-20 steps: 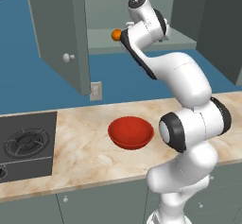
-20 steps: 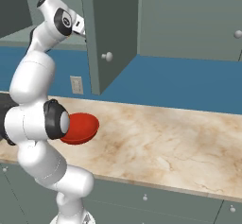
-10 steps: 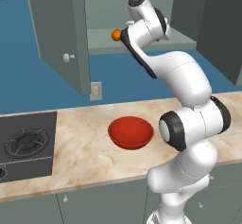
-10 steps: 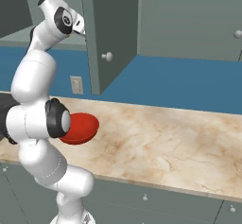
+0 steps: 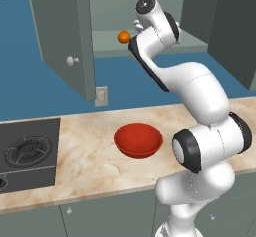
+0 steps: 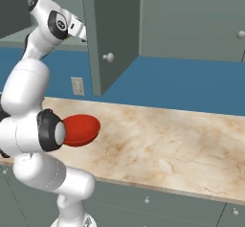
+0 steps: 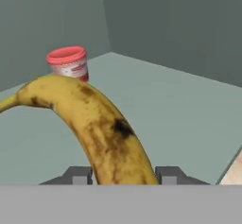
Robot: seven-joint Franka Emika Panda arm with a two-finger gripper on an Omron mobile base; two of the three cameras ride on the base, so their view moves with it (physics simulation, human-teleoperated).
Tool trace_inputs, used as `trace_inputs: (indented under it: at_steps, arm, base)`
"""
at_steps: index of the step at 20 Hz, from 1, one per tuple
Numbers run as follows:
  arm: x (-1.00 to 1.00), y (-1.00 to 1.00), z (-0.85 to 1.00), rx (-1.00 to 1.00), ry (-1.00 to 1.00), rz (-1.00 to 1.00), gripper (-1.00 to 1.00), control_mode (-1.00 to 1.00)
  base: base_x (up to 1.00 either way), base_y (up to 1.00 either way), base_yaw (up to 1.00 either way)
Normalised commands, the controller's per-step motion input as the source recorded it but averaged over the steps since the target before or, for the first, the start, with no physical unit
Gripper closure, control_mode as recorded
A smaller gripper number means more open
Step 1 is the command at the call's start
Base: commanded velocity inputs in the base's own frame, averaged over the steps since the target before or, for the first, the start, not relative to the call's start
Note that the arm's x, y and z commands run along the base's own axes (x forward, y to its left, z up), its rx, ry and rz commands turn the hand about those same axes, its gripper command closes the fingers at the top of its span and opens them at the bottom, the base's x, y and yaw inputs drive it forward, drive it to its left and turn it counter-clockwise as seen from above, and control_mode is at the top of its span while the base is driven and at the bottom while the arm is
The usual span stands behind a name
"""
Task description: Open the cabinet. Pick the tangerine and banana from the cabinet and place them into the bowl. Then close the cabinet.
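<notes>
While cup label stays unreadable, end effector half-closed, gripping banana inside cabinet.

Cabinet: 1, with 2 doors. Knobs: several. Banana: 1. Tangerine: 1. Cup: 1. Bowl: 1. Stove: 1. Outlet: 1.

Banana on cabinet shelf, cup behind it; tangerine on shelf; bowl on counter below.
</notes>
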Motion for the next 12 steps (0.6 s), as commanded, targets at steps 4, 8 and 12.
trace_inputs:
  at_steps: [4, 8, 12]
  arm:
    - [-0.97, -0.12, 0.25, 0.00, 0.00, 0.00, 1.00, -1.00]
    - [-1.00, -0.13, 0.23, 0.00, 0.11, 0.01, 1.00, -1.00]
    - [-1.00, -0.01, 0.03, 0.00, 0.25, 0.09, 1.00, -1.00]
  base:
    - [0.00, 0.00, 0.00]
    - [0.00, 0.00, 0.00]
    - [0.00, 0.00, 0.00]
